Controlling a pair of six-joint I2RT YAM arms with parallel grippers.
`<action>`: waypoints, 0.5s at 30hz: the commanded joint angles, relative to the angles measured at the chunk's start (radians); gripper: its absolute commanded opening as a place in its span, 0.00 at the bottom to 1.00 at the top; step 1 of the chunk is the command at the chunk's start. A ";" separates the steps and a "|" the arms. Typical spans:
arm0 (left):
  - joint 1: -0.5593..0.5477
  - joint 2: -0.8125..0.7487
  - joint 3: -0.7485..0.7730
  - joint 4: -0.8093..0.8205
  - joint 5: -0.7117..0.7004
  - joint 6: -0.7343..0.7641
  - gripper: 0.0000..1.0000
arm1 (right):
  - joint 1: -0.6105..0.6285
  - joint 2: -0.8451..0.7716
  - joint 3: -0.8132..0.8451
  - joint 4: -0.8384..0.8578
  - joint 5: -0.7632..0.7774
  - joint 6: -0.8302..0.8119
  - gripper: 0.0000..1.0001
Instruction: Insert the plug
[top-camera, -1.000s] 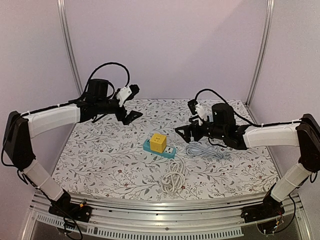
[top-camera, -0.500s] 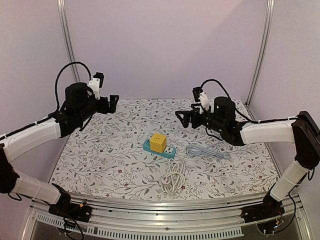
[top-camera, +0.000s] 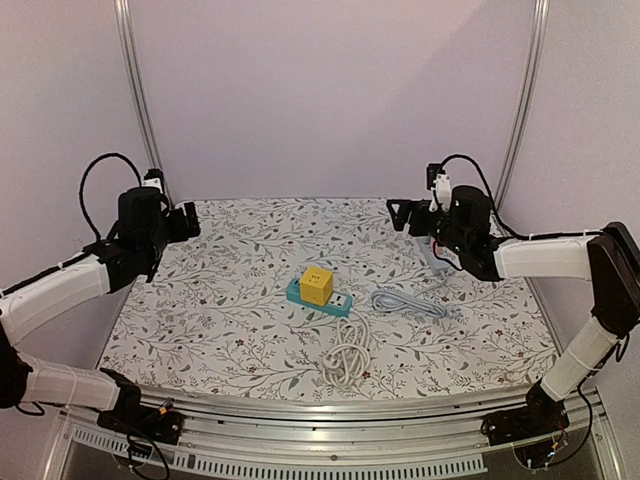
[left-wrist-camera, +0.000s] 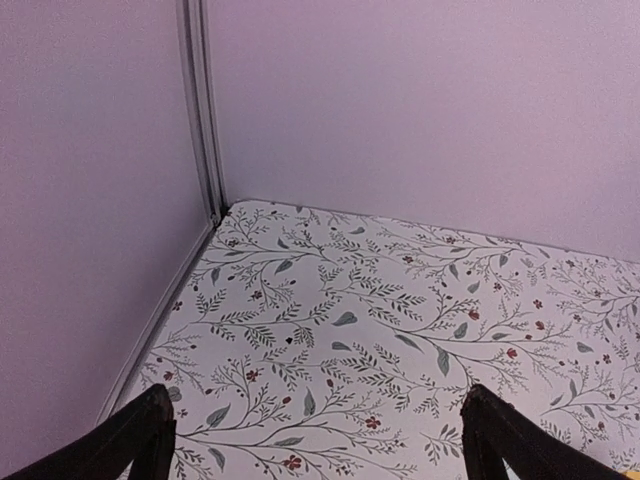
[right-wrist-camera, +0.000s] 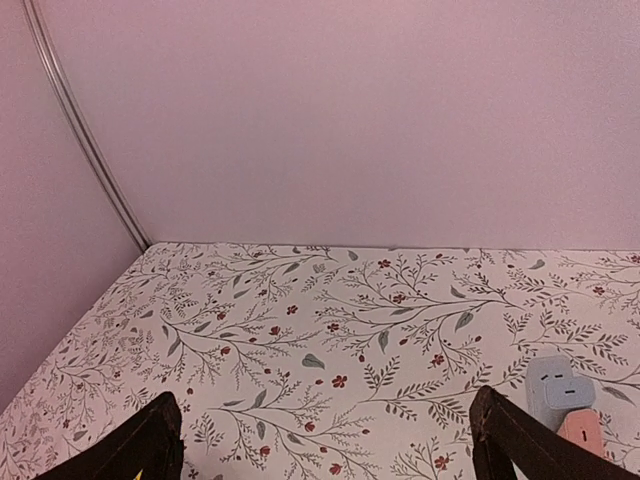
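Observation:
A yellow cube plug (top-camera: 317, 285) sits on top of a teal power strip (top-camera: 338, 303) at the middle of the table. A pale grey cable (top-camera: 410, 303) lies to its right and a coiled white cable (top-camera: 347, 360) in front. A grey plug block (right-wrist-camera: 556, 383) with a pink piece (right-wrist-camera: 582, 433) beside it lies under the right arm. My left gripper (top-camera: 187, 220) (left-wrist-camera: 315, 425) hangs open over the far left of the table, holding nothing. My right gripper (top-camera: 403, 213) (right-wrist-camera: 325, 425) is open and holds nothing, above the far right and well away from the strip.
The floral tablecloth (top-camera: 220, 300) covers the whole table. Lilac walls and metal corner posts (top-camera: 135, 100) close in the back and sides. The left wall runs close beside the left gripper (left-wrist-camera: 90, 250).
Both arms have pulled away from the middle of the table: the left swung out to the left wall, the right rose and moved back to the right. Both grippers stayed open.

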 joint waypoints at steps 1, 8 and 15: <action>0.028 -0.009 -0.029 -0.018 -0.099 -0.074 0.99 | -0.037 -0.111 -0.082 -0.010 0.105 0.041 0.99; 0.050 -0.025 -0.072 0.016 -0.129 -0.124 1.00 | -0.038 -0.239 -0.178 -0.058 0.092 0.056 0.99; 0.051 -0.053 -0.107 0.077 -0.065 -0.119 1.00 | -0.038 -0.418 -0.326 -0.101 0.202 0.067 0.99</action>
